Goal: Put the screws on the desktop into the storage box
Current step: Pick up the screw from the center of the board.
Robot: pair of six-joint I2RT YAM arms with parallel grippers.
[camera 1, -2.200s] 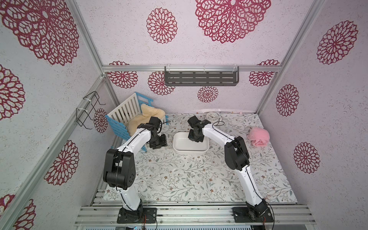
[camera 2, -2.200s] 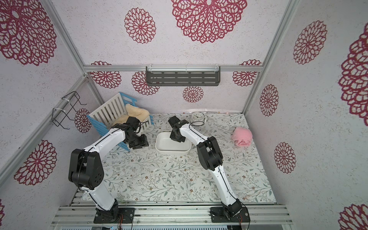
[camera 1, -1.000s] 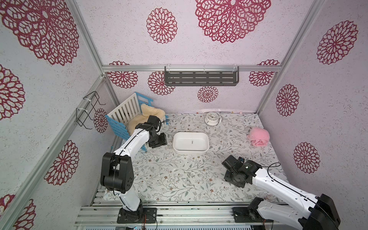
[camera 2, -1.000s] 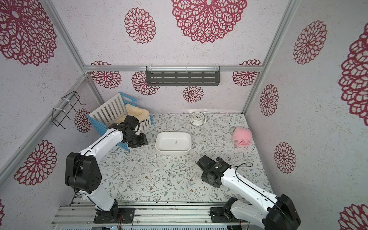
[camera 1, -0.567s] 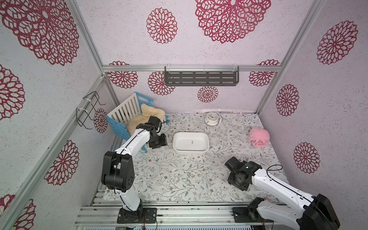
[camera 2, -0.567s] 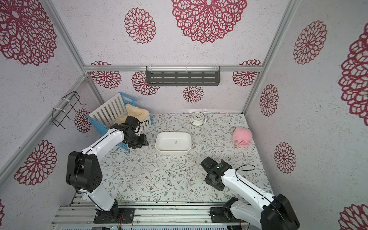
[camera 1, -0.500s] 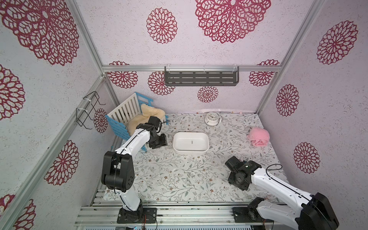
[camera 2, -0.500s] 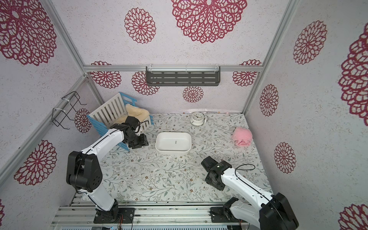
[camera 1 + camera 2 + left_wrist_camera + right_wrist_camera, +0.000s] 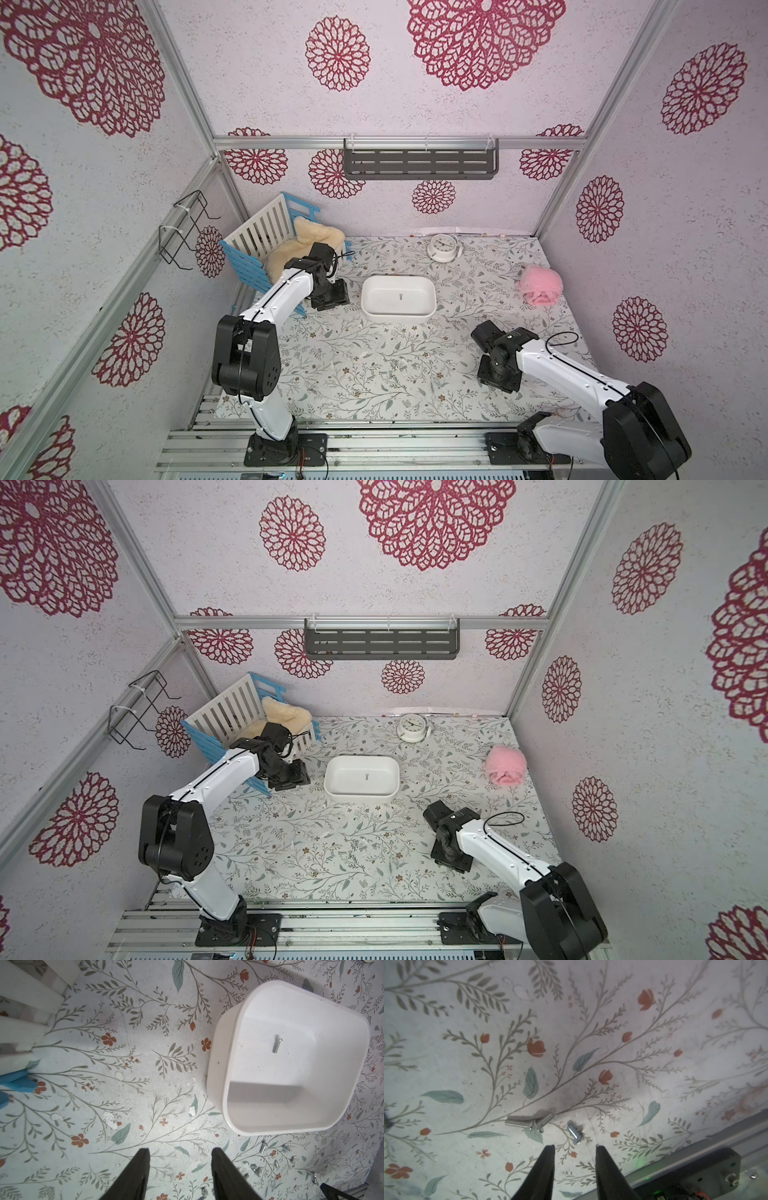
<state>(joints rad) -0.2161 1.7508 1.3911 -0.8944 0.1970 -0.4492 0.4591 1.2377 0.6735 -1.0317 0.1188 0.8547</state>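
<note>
The white storage box (image 9: pixel 398 318) (image 9: pixel 360 796) stands mid-desktop with one screw (image 9: pixel 400 296) (image 9: pixel 277 1046) lying inside. Several loose screws (image 9: pixel 399 366) (image 9: pixel 360 848) lie scattered on the leafy desktop (image 9: pixel 374 395) in front of the box. My left gripper (image 9: pixel 179 1150) hangs open and empty over bare desktop just left of the box (image 9: pixel 216 1084). My right gripper (image 9: pixel 575 1146) (image 9: pixel 496 376) is open at the front right, low over the desktop. A short screw (image 9: pixel 575 1133) lies just ahead of its tips, with two crossed screws (image 9: pixel 527 1123) beside it.
A blue-and-white crate with cream fleece (image 9: pixel 266 245) stands at the back left, close behind my left arm. A small white clock (image 9: pixel 442 248) sits at the back and a pink fluffy ball (image 9: pixel 539 284) at the right. The metal front rail (image 9: pixel 695 1147) runs close to my right gripper.
My right arm has swung from over the storage box to the front right and is now low over the loose screws. The left arm has stayed put.
</note>
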